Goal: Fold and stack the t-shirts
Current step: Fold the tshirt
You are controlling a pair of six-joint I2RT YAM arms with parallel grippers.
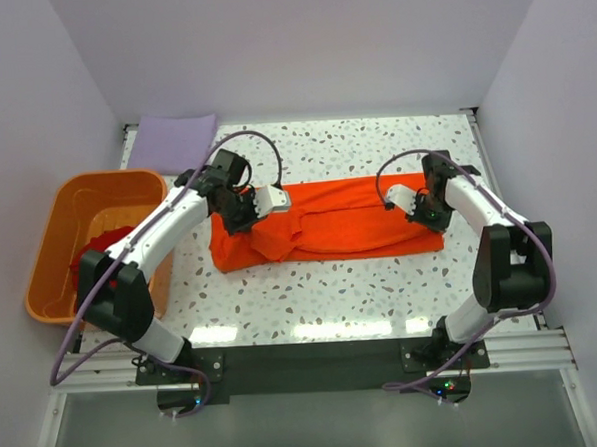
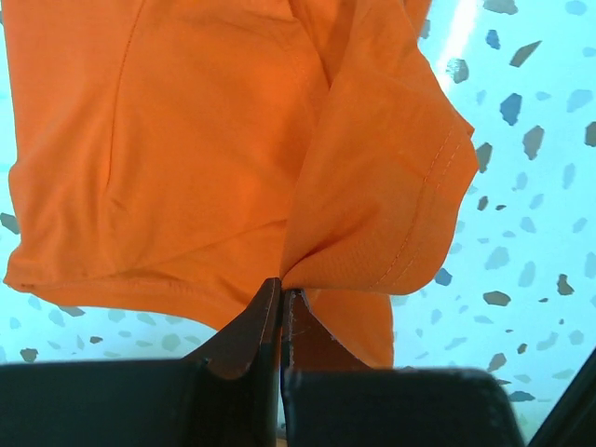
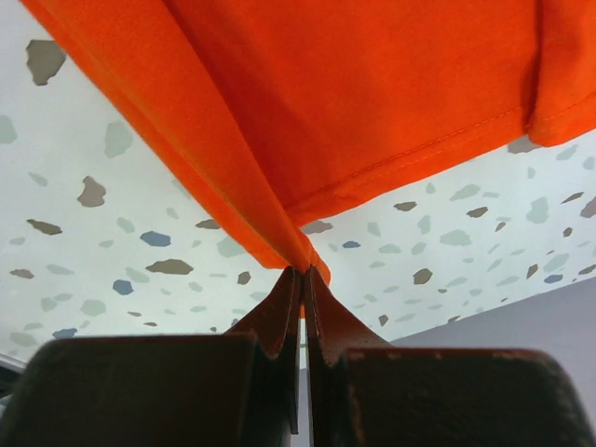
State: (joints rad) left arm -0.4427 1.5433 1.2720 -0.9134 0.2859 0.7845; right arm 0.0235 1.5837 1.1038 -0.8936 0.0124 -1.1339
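A bright orange t-shirt [image 1: 338, 221] lies stretched left to right across the middle of the table, folded lengthwise. My left gripper [image 1: 240, 209] is shut on its left end, pinching a sleeve fold [image 2: 372, 233] that hangs lifted off the table. My right gripper [image 1: 430, 209] is shut on the shirt's right edge [image 3: 279, 223], holding it raised. A darker red t-shirt [image 1: 107, 244] lies bunched in the orange tub. A pale lavender t-shirt [image 1: 177, 140] lies folded at the back left corner.
The rigid orange plastic tub [image 1: 58, 221] stands off the table's left side, beside the left arm. The speckled tabletop [image 1: 362, 280] runs in front of the shirt. White walls close in the back and both sides.
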